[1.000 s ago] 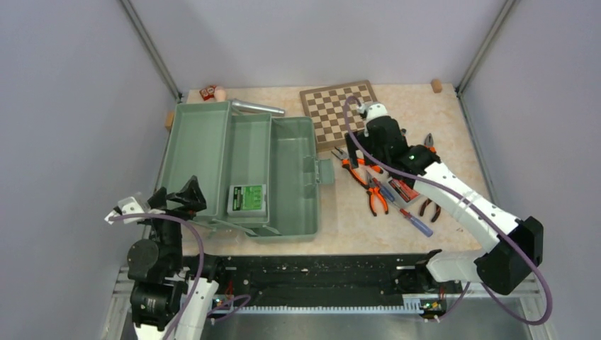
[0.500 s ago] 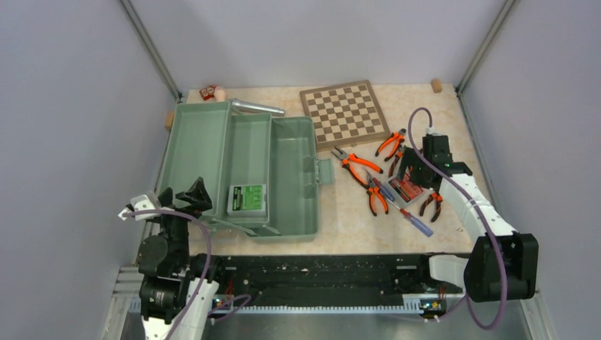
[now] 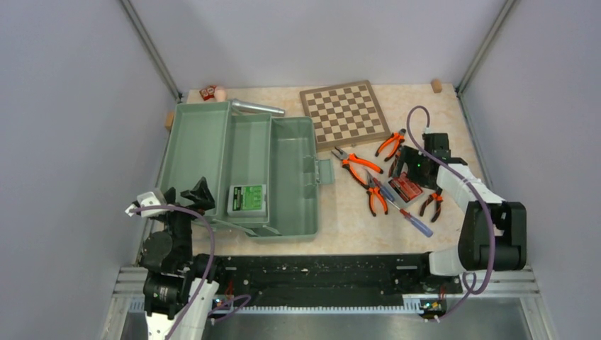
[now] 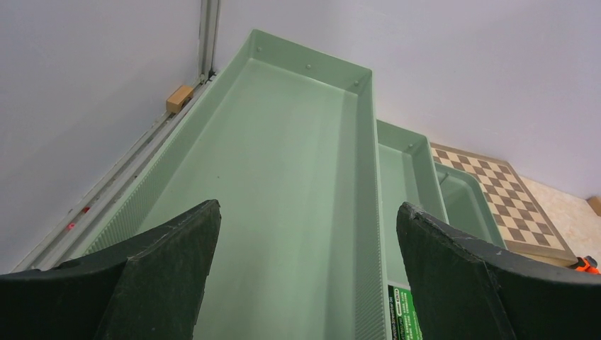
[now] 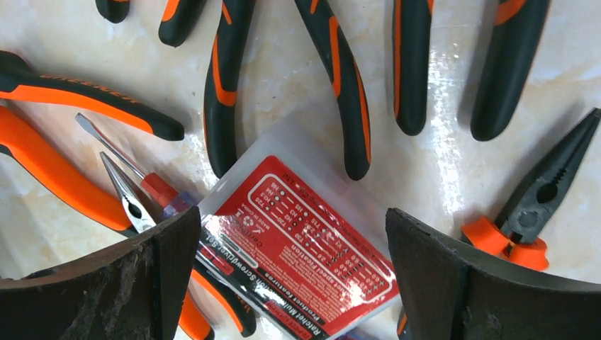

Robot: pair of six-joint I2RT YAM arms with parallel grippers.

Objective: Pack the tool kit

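- Got the right gripper [image 5: 294, 234] spread wide and gripping nothing, staring down at a slant at the red bit case [image 5: 305, 255] with a finger on either side of it.
- Wasn't there a second ago: was up by the near edge of the chessboard [image 3: 344, 113], then swung right and nearer, over the tool pile. Been roughly here, still moving, for the last half second.
- Can't tell from the wrist view how high above the case, so not calling it contact.
- Messy around that case: orange-handled pliers [image 5: 71, 156] fanned out to the left and far side, plus a screwdriver [image 5: 135, 173] poking against its left corner.
- Same story with the left gripper [image 4: 305, 241]: wide open, empty, hanging at the near-left corner of the toolbox [image 3: 202, 149]. Barely budged in that second.
- Toolbox lying open on the left of the table, with only the green bit case [image 3: 247, 199] showing in its near part.
- Reads like lining up the red case as the next pick. Probably early days, with every loose tool on the right not yet packed.
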